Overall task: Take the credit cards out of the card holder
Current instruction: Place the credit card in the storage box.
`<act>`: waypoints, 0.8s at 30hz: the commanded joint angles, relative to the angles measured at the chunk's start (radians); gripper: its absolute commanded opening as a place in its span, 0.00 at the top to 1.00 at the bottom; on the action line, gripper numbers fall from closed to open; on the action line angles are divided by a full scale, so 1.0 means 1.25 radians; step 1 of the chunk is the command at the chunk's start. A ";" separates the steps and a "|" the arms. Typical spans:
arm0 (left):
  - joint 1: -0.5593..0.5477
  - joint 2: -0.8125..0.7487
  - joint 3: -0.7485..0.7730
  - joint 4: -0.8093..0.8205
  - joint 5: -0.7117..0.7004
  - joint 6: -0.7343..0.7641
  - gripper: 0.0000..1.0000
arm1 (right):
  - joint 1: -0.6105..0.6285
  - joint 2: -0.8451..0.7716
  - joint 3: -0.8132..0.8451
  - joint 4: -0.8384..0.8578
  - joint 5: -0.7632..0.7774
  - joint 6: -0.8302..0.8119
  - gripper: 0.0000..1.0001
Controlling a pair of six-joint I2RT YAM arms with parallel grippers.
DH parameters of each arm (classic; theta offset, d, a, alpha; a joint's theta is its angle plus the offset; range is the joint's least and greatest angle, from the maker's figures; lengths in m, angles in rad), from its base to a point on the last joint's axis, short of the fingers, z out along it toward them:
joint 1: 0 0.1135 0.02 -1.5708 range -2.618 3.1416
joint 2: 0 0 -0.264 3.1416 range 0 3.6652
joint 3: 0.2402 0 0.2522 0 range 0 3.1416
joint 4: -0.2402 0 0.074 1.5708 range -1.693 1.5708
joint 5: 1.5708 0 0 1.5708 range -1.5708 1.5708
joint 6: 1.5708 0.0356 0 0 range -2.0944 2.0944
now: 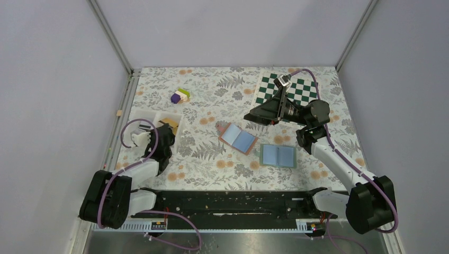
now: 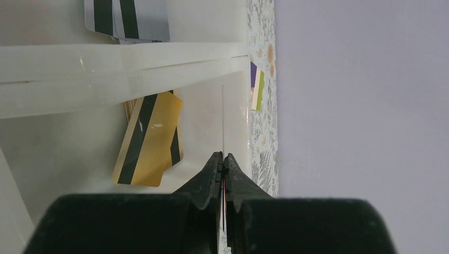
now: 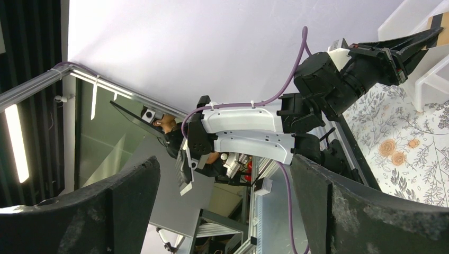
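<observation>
One credit card (image 3: pixel 438 21) juts edge-on from left claw (image 2: pixel 223 159).

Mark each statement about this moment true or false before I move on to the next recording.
1. The left gripper is shut on a thin card above the white tray. True.
2. The right gripper is clamped on a card holder. False: its jaws are wide open and empty, raised above the table.
3. Gold cards with black stripes lie in a tray compartment. True.
4. Both card holders lie closed. False: the brown card holder and the green card holder both lie open.
5. The purple block sits inside the tray. False: it lies on the table beyond the tray.
</observation>
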 commanded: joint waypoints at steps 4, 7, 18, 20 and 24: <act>-0.004 0.004 -0.015 0.047 -0.061 -0.043 1.00 | -0.005 -0.020 0.026 0.017 -0.018 -0.012 0.01; -0.008 -0.048 -0.012 0.009 -0.103 -0.028 1.00 | -0.006 -0.022 0.025 0.016 -0.017 -0.013 0.01; -0.028 0.047 -0.012 0.072 -0.092 -0.070 1.00 | -0.006 -0.039 0.025 0.014 -0.014 -0.008 0.01; -0.031 0.071 -0.009 0.086 -0.085 -0.072 1.00 | -0.006 -0.049 0.025 -0.002 -0.014 -0.019 0.01; -0.032 0.121 0.003 0.103 -0.068 -0.094 1.00 | -0.006 -0.059 0.028 -0.037 -0.014 -0.046 0.01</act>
